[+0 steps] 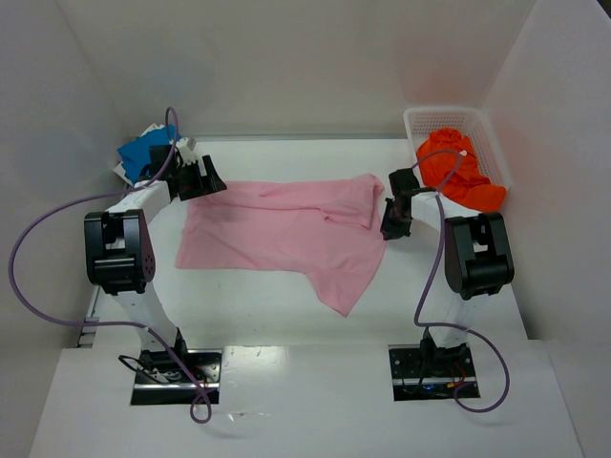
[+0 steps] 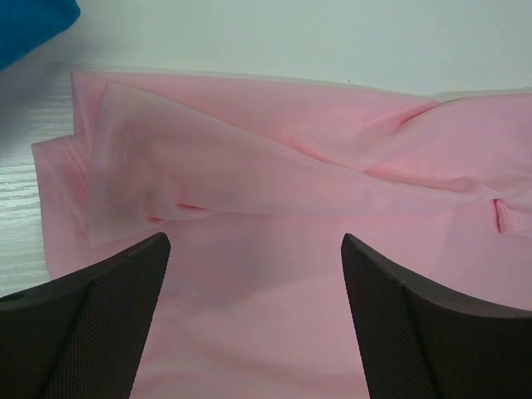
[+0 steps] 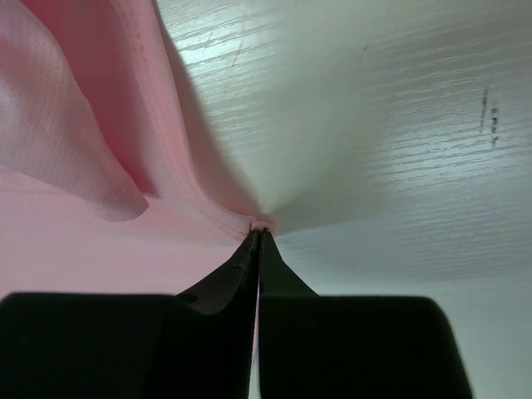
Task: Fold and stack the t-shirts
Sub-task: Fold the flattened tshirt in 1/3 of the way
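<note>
Top view, pink t-shirt (image 1: 286,234): spread flat mid-counter (image 1: 286,315), one corner trailing toward the arm bases; bare counter lies along its near edge.
Top view, blue t-shirt (image 1: 141,153): bunched beyond the pink t-shirt's far-left corner, apart from it.
Top view, orange t-shirt (image 1: 456,170): crumpled in the white mesh basket (image 1: 420,116), off the pink t-shirt's far-right corner, spilling over the rim.
Top view, left claw (image 1: 205,176): at the pink t-shirt's far-left corner.
Top view, right claw (image 1: 393,224): at its right edge.
Left wrist view, left claw (image 2: 256,283): fingers wide apart, holding nothing, above the pink t-shirt (image 2: 274,166) near its folded left hem; blue t-shirt (image 2: 29,25) shows at the upper left corner, counter (image 2: 291,41) beyond.
Right wrist view, right claw (image 3: 258,241): closed tight, pinching the hem of the pink t-shirt (image 3: 75,166); cloth rises to the left, bare counter (image 3: 399,125) to the right.
</note>
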